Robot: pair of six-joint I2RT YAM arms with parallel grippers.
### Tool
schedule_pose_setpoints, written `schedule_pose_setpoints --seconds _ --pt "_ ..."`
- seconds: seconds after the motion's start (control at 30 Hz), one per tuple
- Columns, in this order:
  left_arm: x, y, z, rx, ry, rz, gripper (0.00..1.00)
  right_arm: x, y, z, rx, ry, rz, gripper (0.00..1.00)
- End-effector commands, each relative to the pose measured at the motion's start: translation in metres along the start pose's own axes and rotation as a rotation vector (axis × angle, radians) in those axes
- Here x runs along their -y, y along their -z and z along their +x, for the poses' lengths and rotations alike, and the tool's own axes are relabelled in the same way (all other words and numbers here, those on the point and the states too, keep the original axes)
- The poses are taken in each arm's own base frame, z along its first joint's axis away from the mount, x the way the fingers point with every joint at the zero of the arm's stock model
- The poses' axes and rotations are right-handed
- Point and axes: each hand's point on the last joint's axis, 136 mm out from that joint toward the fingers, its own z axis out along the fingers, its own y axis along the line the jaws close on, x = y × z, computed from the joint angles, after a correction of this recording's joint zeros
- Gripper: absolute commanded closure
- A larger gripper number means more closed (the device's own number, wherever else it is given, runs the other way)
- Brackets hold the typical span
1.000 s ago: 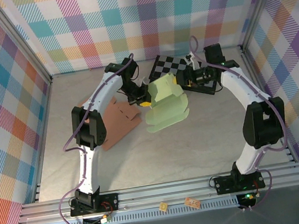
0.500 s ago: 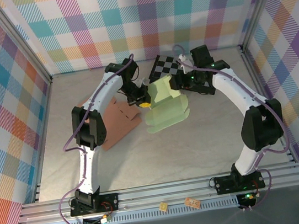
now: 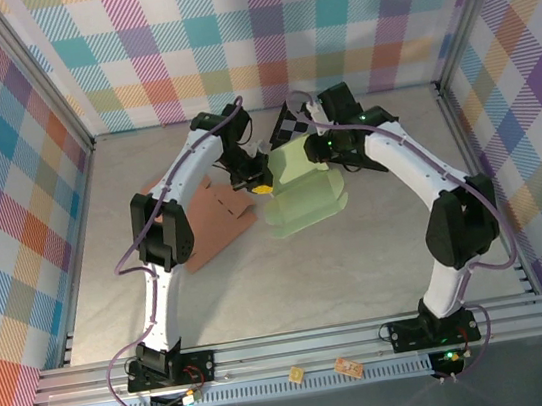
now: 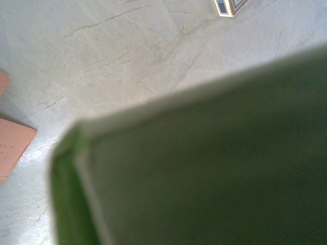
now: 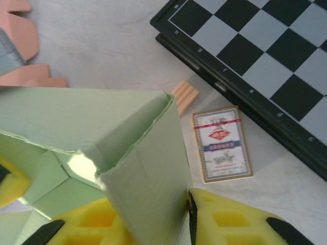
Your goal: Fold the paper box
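Step in hand looks like raising and creasing the far wall of the light green paper box, which sits mid-bench toward the far side, just near of the chessboard. Your left fingers are pressed together, pinching the box's left edge; in the left wrist view the green panel sits right against the lens. Your right fingers straddle the flap at the far wall's right end, one yellow pad on each side, but you cannot tell whether they actually clamp it. To do this well, use the left pinch as the anchor, close the right pads squarely on the flap near its corner crease, and fold along the scored line without dragging the base across the bench. Watch the card pack just beside the wall. The box lies open side up, long axis roughly left to right and tipped slightly far on the right, with its rounded flap pointing right.
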Motion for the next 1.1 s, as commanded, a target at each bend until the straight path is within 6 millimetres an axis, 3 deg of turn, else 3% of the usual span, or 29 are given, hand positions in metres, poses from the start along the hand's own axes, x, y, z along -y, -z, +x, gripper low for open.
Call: schedule_pose_setpoints --seconds 0.0,0.2,0.43,0.6,0.7,0.93,1.07 --pt "0.015 0.000 0.008 -0.027 -0.008 0.020 1.00 0.012 -0.006 0.003 -0.040 0.047 0.139 0.76" --pt "0.015 -0.004 0.012 -0.042 -0.002 0.010 1.00 0.020 -0.008 0.000 -0.046 0.067 0.236 0.99" --pt "0.018 -0.006 0.013 -0.048 0.004 0.013 1.00 0.023 -0.010 -0.004 -0.053 0.087 0.295 1.00" --pt "0.017 -0.006 0.013 -0.049 0.007 0.012 1.00 0.024 -0.013 -0.004 -0.068 0.096 0.308 0.84" --pt "0.018 -0.006 0.013 -0.050 0.005 0.012 1.00 0.026 -0.014 -0.005 -0.066 0.098 0.320 0.81" --pt "0.017 -0.007 0.013 -0.051 0.007 0.007 1.00 0.035 -0.013 -0.009 -0.078 0.122 0.411 1.00" --pt "0.018 -0.008 0.013 -0.053 0.012 0.006 1.00 0.039 -0.012 -0.008 -0.085 0.152 0.486 1.00"
